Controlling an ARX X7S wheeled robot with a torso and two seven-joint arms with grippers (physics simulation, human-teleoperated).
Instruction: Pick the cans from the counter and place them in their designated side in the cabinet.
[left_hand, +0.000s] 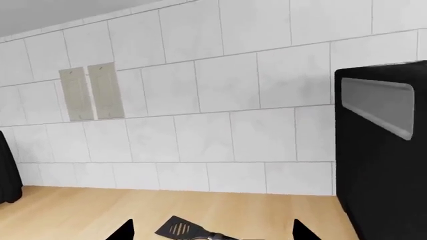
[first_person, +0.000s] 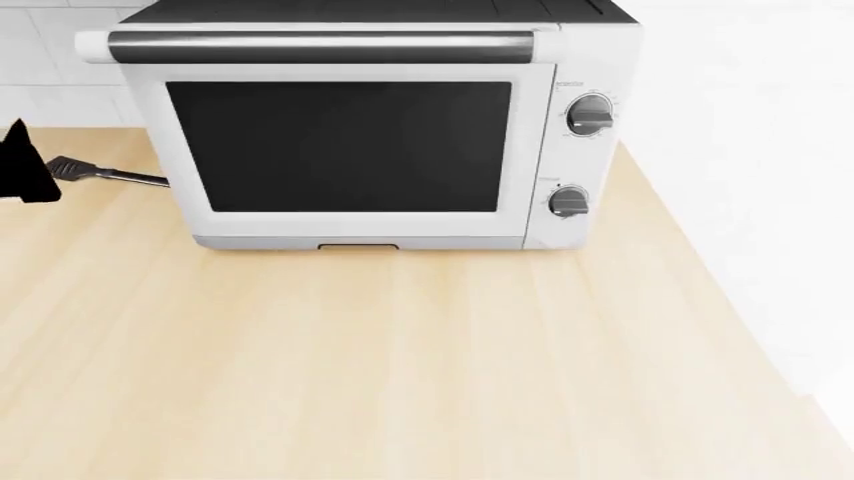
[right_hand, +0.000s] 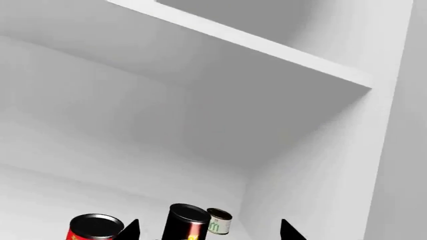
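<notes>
In the right wrist view, the short red can (right_hand: 93, 228) and the taller near-black can (right_hand: 185, 223) stand on a white cabinet shelf (right_hand: 40, 200). My right gripper (right_hand: 210, 234) is open. The near-black can sits between its spread fingertips (right_hand: 129, 231), apart from both, and the red can is just outside them. My left gripper (left_hand: 213, 235) is open and empty over the beige counter (left_hand: 67, 210). It shows as a dark shape at the left edge of the head view (first_person: 20, 165). The right gripper is out of the head view.
A small white can with green lettering (right_hand: 219, 221) stands behind the near-black can, near the cabinet's side wall. A white toaster oven (first_person: 354, 130) sits at the back of the counter (first_person: 400, 350). A black spatula (left_hand: 180, 229) lies beside the oven below my left gripper, before a tiled wall (left_hand: 200, 100).
</notes>
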